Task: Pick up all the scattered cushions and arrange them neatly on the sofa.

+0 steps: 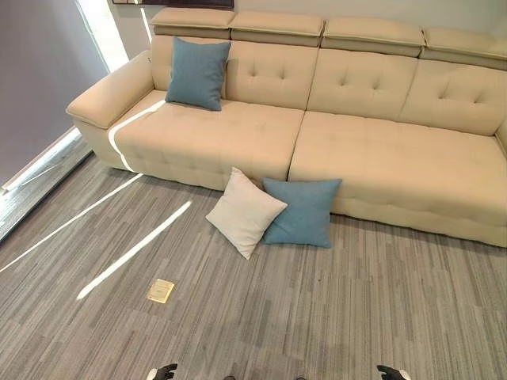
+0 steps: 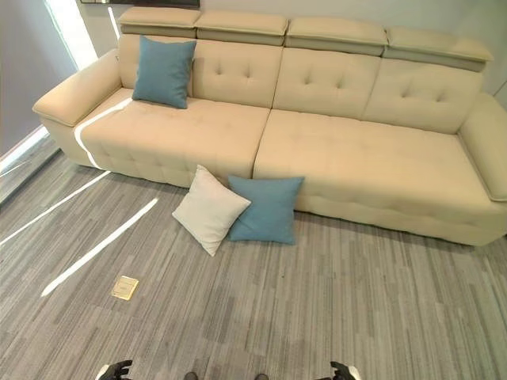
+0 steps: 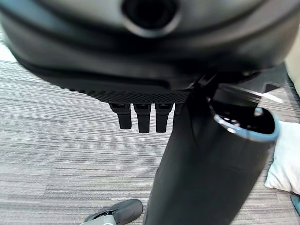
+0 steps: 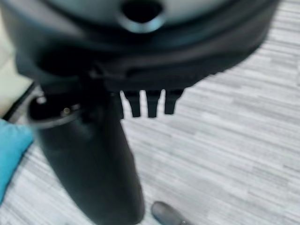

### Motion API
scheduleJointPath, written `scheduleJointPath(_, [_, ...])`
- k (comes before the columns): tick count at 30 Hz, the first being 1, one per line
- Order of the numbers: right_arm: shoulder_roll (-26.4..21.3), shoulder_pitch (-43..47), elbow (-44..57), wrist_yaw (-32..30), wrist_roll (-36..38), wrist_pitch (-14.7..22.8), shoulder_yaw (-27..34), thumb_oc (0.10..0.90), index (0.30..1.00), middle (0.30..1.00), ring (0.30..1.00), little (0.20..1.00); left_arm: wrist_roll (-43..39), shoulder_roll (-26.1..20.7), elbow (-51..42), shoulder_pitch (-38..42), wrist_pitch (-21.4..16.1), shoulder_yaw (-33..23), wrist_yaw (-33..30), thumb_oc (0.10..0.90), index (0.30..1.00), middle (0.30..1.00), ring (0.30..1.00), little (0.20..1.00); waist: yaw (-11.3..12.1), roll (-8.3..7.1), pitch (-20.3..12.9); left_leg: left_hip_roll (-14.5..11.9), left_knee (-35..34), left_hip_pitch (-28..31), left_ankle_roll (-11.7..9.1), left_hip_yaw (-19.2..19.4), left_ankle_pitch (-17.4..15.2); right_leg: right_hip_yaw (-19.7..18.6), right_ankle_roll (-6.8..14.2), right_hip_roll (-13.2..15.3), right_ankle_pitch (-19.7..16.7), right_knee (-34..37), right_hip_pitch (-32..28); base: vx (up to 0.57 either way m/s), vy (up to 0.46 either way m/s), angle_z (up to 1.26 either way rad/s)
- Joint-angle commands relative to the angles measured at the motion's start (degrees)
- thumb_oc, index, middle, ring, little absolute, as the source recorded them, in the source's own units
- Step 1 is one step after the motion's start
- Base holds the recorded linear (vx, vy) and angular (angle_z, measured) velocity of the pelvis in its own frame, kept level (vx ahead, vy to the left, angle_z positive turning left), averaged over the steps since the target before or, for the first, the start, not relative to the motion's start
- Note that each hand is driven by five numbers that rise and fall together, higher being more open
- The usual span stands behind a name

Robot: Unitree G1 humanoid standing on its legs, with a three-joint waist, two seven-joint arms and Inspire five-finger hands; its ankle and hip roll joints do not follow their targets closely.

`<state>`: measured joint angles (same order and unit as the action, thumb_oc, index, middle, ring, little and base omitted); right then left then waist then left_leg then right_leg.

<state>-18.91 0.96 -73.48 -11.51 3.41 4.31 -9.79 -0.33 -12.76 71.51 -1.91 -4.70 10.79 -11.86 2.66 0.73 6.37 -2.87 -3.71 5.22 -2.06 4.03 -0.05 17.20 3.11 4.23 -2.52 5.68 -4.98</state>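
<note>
A beige sofa (image 1: 372, 150) runs along the far wall. One blue cushion (image 1: 196, 73) stands upright on its left seat against the backrest. On the floor, a white cushion (image 1: 244, 211) and a second blue cushion (image 1: 301, 211) lean against the sofa's front, the white one overlapping the blue. My left hand (image 1: 162, 372) and right hand (image 1: 392, 372) hang low at the near edge, far from the cushions. The left hand's fingers (image 3: 140, 119) and the right hand's fingers (image 4: 147, 105) are straight and hold nothing. The white cushion (image 3: 286, 159) and the blue cushion (image 4: 11, 150) show past them.
Grey striped carpet (image 1: 317, 309) lies between me and the sofa. A small brass floor plate (image 1: 161, 290) sits in it at the near left. A grey wall and a bright window strip (image 1: 32, 166) bound the left side.
</note>
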Motion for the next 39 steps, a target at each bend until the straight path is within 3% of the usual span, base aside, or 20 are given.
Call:
scheduleJointPath(1, [1.3,3.1,-0.8,-1.6,-0.9,1.1,-2.2,0.8,0.9,0.9,0.9,0.9,1.8,0.2,3.5,3.5,-0.4,1.6,-0.3,0.8,0.9,0.9,0.9,0.9,1.3,-2.13,-0.7,1.5,-1.3,-0.1,-1.4,-0.8,-1.7,-1.2,5.0,1.9,2.9,-0.7,-2.1,0.0,-0.004,-0.03])
scheduleJointPath(18, [2.6,2.5,-0.3,-1.3,-2.1,0.5,-3.2,0.8,0.9,0.9,0.9,0.9,1.4,0.9,3.3,4.1,-0.3,2.6,0.2,0.8,0.9,0.9,0.9,0.9,0.6,-1.96,-0.3,0.8,-1.3,-0.2,-1.7,-1.2,-1.3,-1.2,4.3,1.1,3.4,-0.7,-2.0,0.0,-0.021,0.0])
scheduleJointPath(26, [2.8,3.1,-0.3,-1.3,-2.9,0.4,-4.5,0.8,0.9,0.9,0.9,0.9,0.8,1.0,2.6,4.7,-0.5,3.4,0.0,0.8,0.9,0.9,0.9,0.9,1.2,-1.73,1.2,0.6,-1.3,-2.8,-2.0,-3.2,0.7,-0.4,3.4,0.5,3.6,-0.7,-0.5,-0.04,-0.043,0.13])
scheduleJointPath(32, [2.4,3.9,-0.1,-2.4,-3.9,0.8,-5.2,0.8,0.9,0.9,0.9,0.9,0.1,1.3,2.6,5.3,-0.6,3.7,-0.6,0.8,0.9,0.9,0.9,0.9,2.4,-2.48,3.0,1.5,5.1,-7.9,-2.2,-4.9,-0.2,2.0,2.6,1.1,3.6,-0.7,0.0,-0.07,-0.014,0.38])
scheduleJointPath(33, [2.1,4.4,-0.1,-2.6,-3.6,0.8,-5.1,0.8,0.9,0.9,0.9,0.9,-0.3,1.2,2.7,5.9,-0.6,3.8,-0.7,0.8,0.9,0.9,0.9,0.9,2.7,-3.08,3.7,2.2,8.3,-10.5,-2.4,-3.4,-0.7,3.7,2.7,2.0,3.4,-0.7,0.4,-0.11,0.061,0.47])
scheduleJointPath(34, [2.0,5.0,0.1,-2.7,-3.1,0.4,-4.8,0.8,0.9,0.9,0.9,0.9,-1.0,1.3,2.3,6.5,-0.6,3.7,-1.1,0.8,0.9,0.9,0.9,0.9,2.3,-3.45,3.6,1.6,10.3,-12.4,-1.8,1.7,-1.4,5.5,2.8,2.9,3.2,-0.7,1.1,-0.1,0.091,0.66])
scheduleJointPath(35, [2.0,5.0,0.1,-2.8,-3.1,0.3,-4.9,0.8,0.9,0.9,0.9,0.9,-1.0,1.4,2.2,6.5,-0.7,3.6,-1.1,0.8,0.9,0.9,0.9,0.9,2.3,-3.42,3.5,1.2,10.7,-12.3,-1.3,4.3,-2.0,6.0,2.8,3.0,3.3,-0.7,1.0,-0.03,0.083,0.68])
scheduleJointPath(39, [2.8,4.9,0.0,-2.7,-3.2,0.1,-4.8,0.8,0.9,0.9,0.9,0.9,-1.1,1.4,2.9,5.7,-0.5,2.8,-0.8,0.8,0.9,0.9,0.9,0.9,2.4,-3.88,2.5,1.6,10.0,-11.1,0.1,4.9,-3.4,6.6,3.1,2.9,3.6,-0.7,-0.1,0.12,0.104,0.49])
